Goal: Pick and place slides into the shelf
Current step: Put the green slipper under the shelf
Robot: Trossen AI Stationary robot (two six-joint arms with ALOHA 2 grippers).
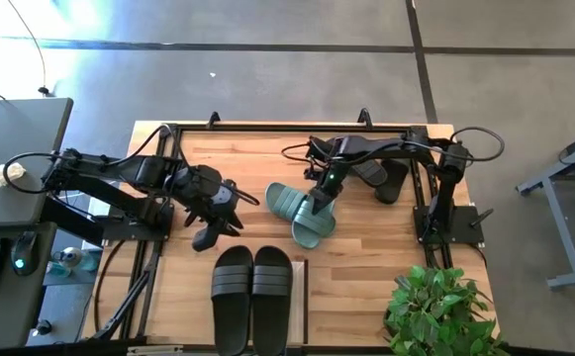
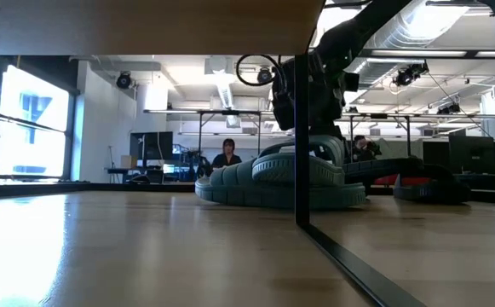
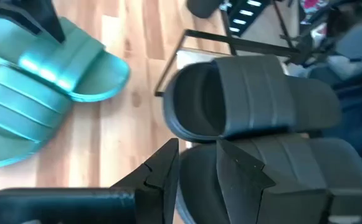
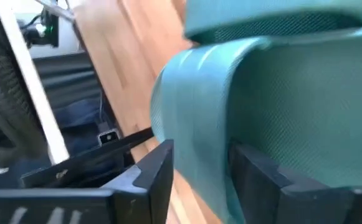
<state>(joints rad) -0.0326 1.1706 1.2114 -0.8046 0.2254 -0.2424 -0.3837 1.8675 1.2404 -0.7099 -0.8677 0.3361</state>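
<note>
Two sage-green slides lie at the table's middle, one (image 1: 287, 202) flat and the other (image 1: 312, 225) beside it. My right gripper (image 1: 322, 204) comes down on the second one and is closing on its strap. My left gripper (image 1: 228, 208) is nearly closed and empty to the left of the green pair. In the left wrist view its fingers (image 3: 198, 152) hover over a black pair (image 1: 252, 292), which rests sole-down on the light-wood shelf (image 1: 299, 297) at the near edge. Another black pair (image 1: 384, 178) lies at the far right under the right arm. My right gripper straddles the green slide's wide strap at its side edge (image 4: 196, 130), one finger (image 4: 159, 177) outside the strap and the other (image 4: 258, 183) on its inner side. The fingers come from above, slanting down. In the low view the slide (image 2: 302, 170) sits low by the other green one.
A potted plant (image 1: 440, 311) stands at the near right corner. The shelf's dark frame post (image 2: 301, 128) and board (image 2: 145, 21) show close in the low view. People sit in the room behind. Bare wood lies between the green and black pairs.
</note>
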